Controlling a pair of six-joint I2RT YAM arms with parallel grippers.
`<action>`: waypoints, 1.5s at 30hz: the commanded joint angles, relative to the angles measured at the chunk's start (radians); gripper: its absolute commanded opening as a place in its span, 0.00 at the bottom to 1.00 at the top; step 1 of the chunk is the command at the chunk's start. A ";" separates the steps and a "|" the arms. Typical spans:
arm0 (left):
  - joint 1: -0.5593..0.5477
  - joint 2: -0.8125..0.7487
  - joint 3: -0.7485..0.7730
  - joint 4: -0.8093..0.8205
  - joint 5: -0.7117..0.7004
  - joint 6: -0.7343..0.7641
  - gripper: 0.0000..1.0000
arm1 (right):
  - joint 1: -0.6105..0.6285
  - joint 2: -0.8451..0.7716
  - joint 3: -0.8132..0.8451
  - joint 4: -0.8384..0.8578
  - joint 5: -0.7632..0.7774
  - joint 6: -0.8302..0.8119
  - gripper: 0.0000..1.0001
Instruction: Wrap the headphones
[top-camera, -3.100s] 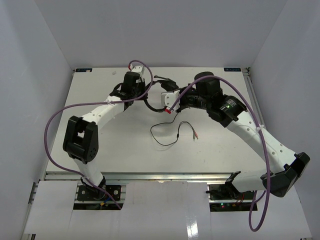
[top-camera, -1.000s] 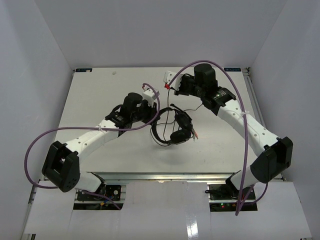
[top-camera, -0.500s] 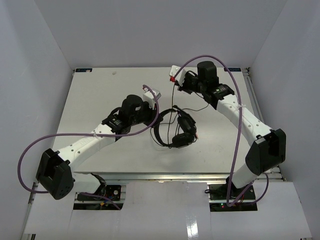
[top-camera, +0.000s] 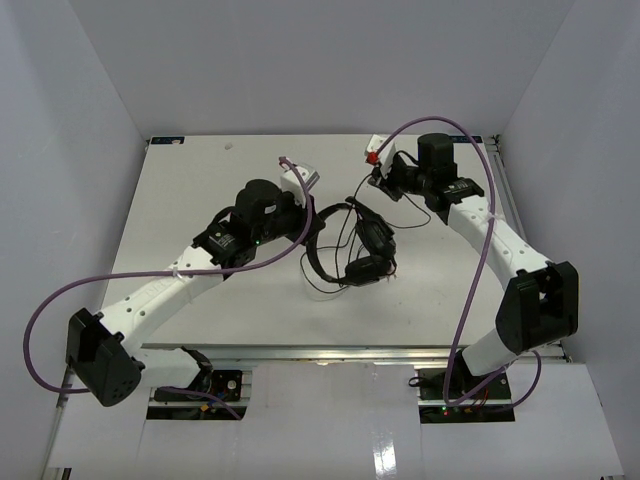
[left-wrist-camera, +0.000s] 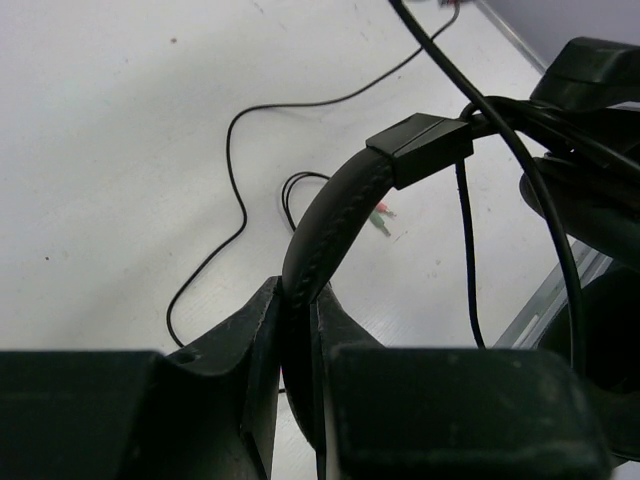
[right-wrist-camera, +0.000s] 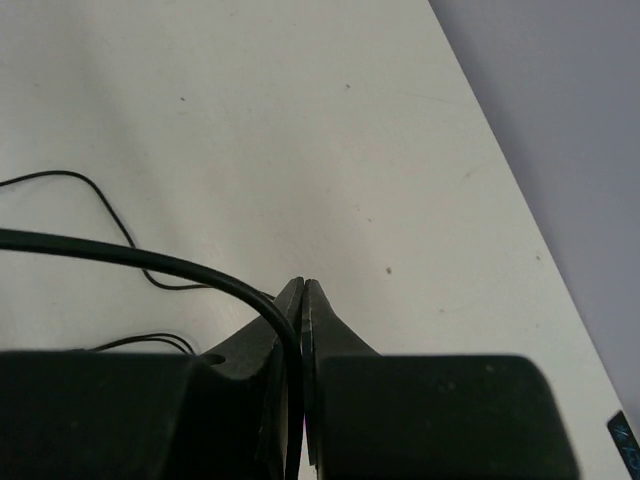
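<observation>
Left pincer (left-wrist-camera: 297, 297) clamped on headphones (left-wrist-camera: 335, 205) headband; right pincer (right-wrist-camera: 302, 287) pinching cord (right-wrist-camera: 150, 262).

The black curved headband of the headphones (left-wrist-camera: 330, 215) looks like matt, stitched leatherette, its thin black cord (right-wrist-camera: 100, 250) smooth rubber, above a matt white tabletop (left-wrist-camera: 120, 120).

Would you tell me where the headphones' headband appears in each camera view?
Top external: headband at centre, a dark arc.
Left wrist: headband mid-frame, clamped in the left gripper.
Right wrist: not in it.
Shared landmark: the thin cord, pinched by the right gripper.
</observation>
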 joint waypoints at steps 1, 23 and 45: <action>-0.006 -0.036 0.140 0.016 -0.005 -0.027 0.00 | -0.008 -0.042 -0.042 0.061 -0.193 0.133 0.08; -0.007 0.116 0.566 -0.101 -0.142 -0.012 0.00 | -0.010 0.030 -0.373 1.014 -0.659 1.072 0.09; 0.010 0.381 1.047 -0.130 -0.468 0.089 0.00 | 0.056 0.065 -0.610 1.693 -0.681 1.563 0.24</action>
